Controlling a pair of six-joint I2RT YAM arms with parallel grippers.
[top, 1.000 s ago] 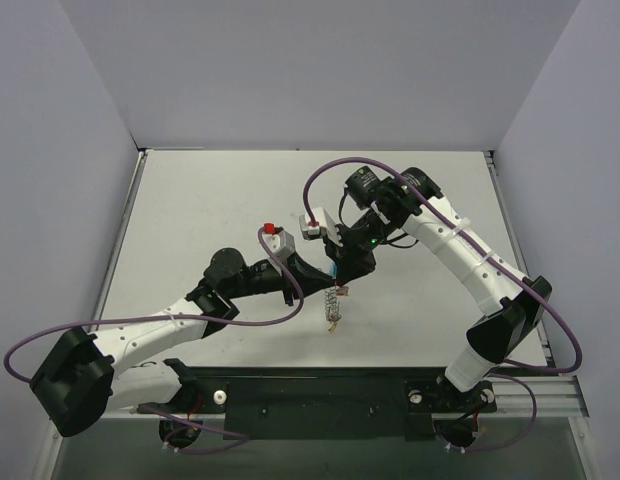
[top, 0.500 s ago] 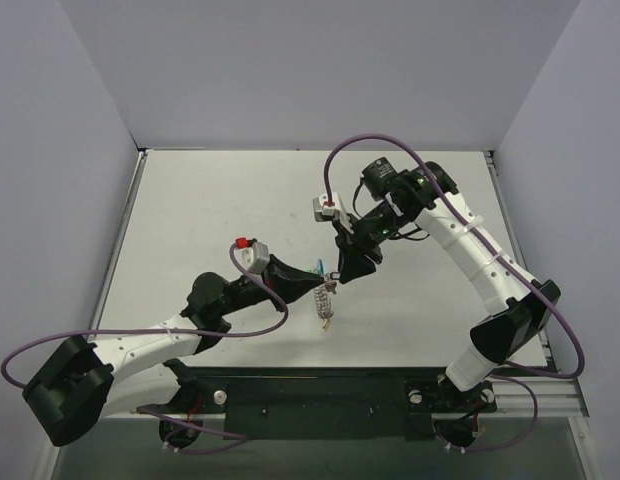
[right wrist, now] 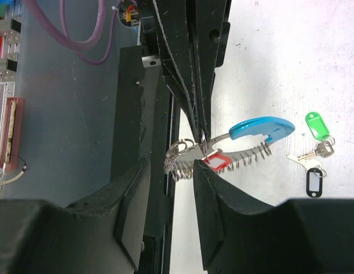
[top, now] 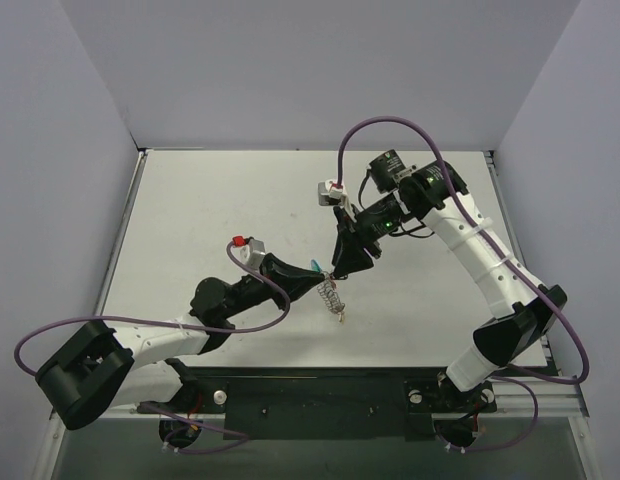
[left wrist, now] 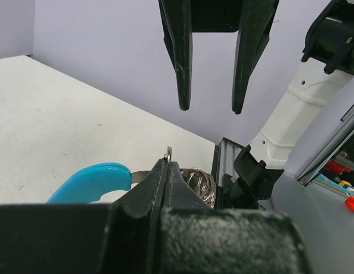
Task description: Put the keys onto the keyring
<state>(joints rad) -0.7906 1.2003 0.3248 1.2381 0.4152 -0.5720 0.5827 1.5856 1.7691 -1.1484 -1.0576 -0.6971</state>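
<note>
My left gripper (left wrist: 167,166) is shut on a small ring of the keyring (right wrist: 245,155), a silvery coiled chain with a curved light-blue tag (right wrist: 262,128). In the top view the keyring (top: 331,293) hangs from the left gripper (top: 308,274) well above the table. A key with a red tag (right wrist: 216,161) sits against the keyring right under the left fingertips. My right gripper (right wrist: 171,165) is open, its fingers straddling the air just above that spot without touching. The keys with a green tag (right wrist: 318,125) and a black tag (right wrist: 315,181) lie together on the white table beyond.
A black mounting rail (top: 320,385) runs along the table's near edge, also seen beside the keyring as a dark rail (right wrist: 160,85). Purple cables (top: 390,125) loop off both wrists. Grey walls close the table on three sides.
The right gripper, shut at the keyring a second ago, has opened partway and risen a little, still close to it. The left arm pulled slightly toward the left with the keyring in its grip.
</note>
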